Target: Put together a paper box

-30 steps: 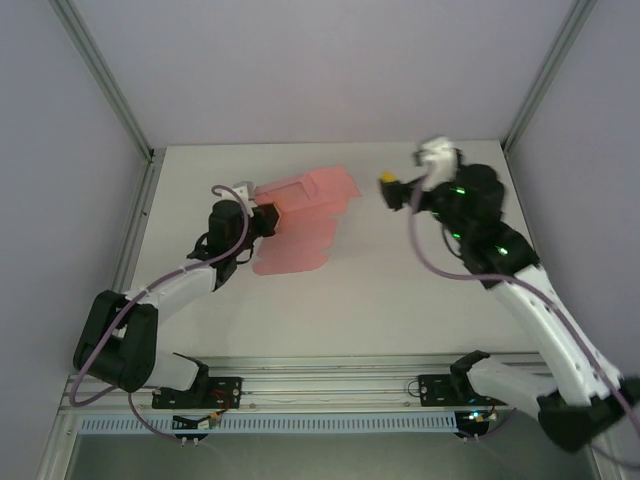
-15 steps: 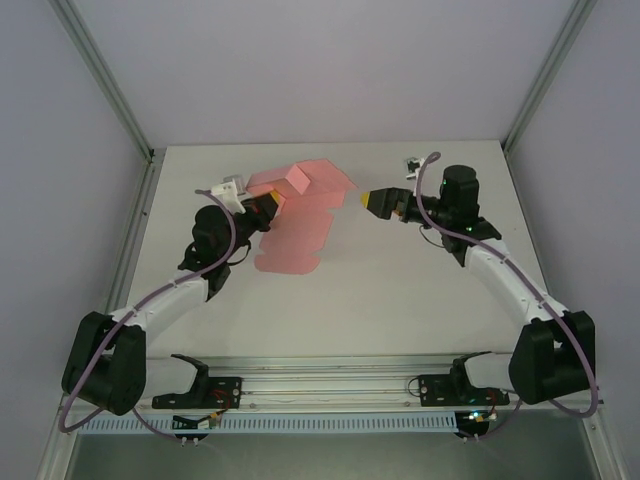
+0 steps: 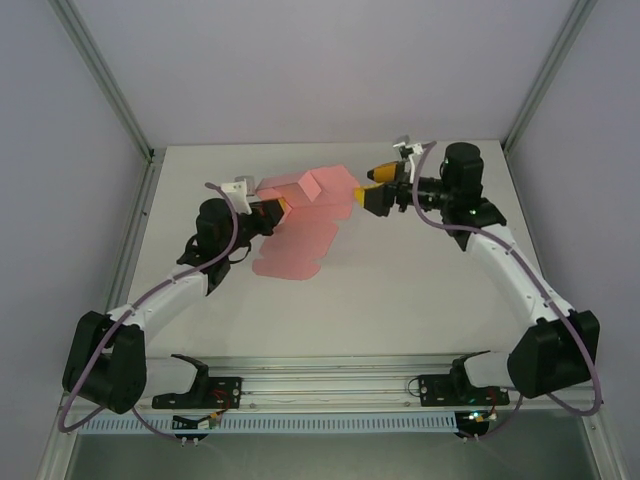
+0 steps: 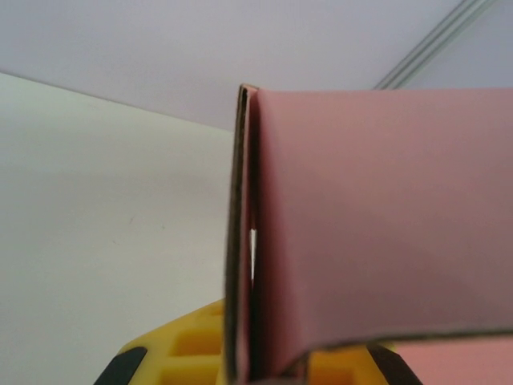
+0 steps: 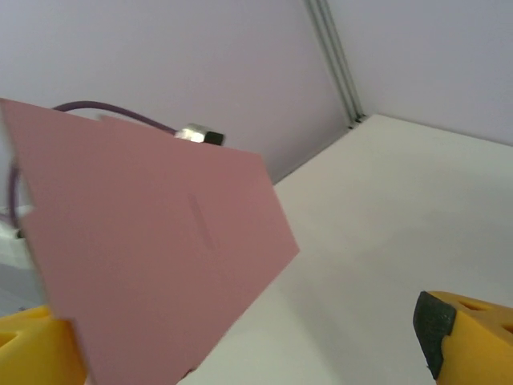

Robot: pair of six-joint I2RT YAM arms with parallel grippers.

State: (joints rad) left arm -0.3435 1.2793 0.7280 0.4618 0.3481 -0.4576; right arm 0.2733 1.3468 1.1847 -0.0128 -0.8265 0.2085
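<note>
Top view, left to right: left gripper [image 3: 272,208] was clamped on the left edge of the paper box [image 3: 300,240], at the far end of the sheet. Left wrist view agreed: a doubled wall of pink card ran upright down between the yellow fingers [image 4: 180,357], with no gap seen between pad and card.

Box itself: not yet a box. The pink sheet was held up off the table [image 3: 420,290], mid-left of the work area. Its long axis ran from far to near, with the near end swung a little leftwards. The far end had panels folded up beside the held edge.

Further right, the right gripper [image 3: 373,187] was spread wide and held nothing. It hung just beside the far right corner of the sheet, aimed leftwards at it. Right wrist view: a raised pink panel slanted across the left of the frame. One finger [image 5: 461,337] was well clear of it to the right. The other sat at the panel's lower corner; contact could not be told.

Judgement: the sheet lay left of the right gripper, between the two tools. The left arm was the nearer, on the card and acting as anchor. The next fold likely depends on the right jaws coming in leftwards, across the long axis, onto the free raised panel. Risk: thin card buckling if pushed end-on
</note>
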